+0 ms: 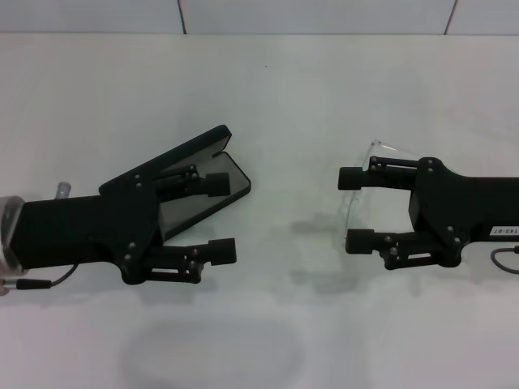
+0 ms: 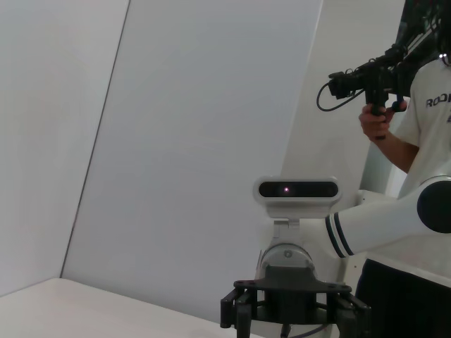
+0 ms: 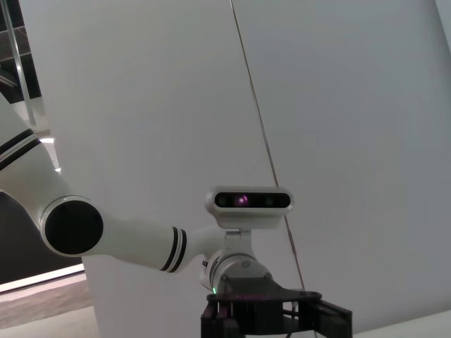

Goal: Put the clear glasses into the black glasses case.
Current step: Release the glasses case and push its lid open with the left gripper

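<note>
In the head view the black glasses case (image 1: pixel 199 147) lies open on the white table at the left, its grey lining (image 1: pixel 235 174) facing up. My left gripper (image 1: pixel 220 217) hovers over the case's near end with its fingers spread open and nothing between them. The clear glasses (image 1: pixel 375 148) lie on the table at the right, faint and partly covered by my right gripper (image 1: pixel 353 209). That gripper is open, both fingers well above the clear frame, and it does not touch it. Neither wrist view shows the case or the glasses.
The white table (image 1: pixel 284 97) runs back to a tiled wall. In the left wrist view a person (image 2: pixel 423 120) holding a camera stands beside the robot's right wrist camera (image 2: pixel 296 190).
</note>
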Controlling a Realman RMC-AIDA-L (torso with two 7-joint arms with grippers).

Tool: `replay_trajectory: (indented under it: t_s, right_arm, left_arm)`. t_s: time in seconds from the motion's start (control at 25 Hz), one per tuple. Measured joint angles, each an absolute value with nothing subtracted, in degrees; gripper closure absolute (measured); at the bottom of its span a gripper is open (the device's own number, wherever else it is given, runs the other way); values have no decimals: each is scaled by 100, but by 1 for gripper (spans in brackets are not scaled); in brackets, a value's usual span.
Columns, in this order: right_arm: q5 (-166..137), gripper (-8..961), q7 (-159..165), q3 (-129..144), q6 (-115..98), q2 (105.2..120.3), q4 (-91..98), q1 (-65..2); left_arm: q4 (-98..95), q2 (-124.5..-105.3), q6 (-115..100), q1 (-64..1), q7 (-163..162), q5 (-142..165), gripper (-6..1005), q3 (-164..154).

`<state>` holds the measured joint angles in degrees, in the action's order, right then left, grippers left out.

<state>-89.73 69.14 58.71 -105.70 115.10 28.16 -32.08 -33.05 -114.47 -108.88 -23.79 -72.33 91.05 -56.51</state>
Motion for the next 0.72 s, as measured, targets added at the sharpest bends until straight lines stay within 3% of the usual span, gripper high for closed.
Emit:
replay_trajectory:
  t_s: [0.72]
  right_arm:
    - [-8964,159,6868,5782,-10536,11522,2812,-3202]
  left_arm:
    - [-3305,-11461,-10889,-2337,-7218,9071,145,-5637]
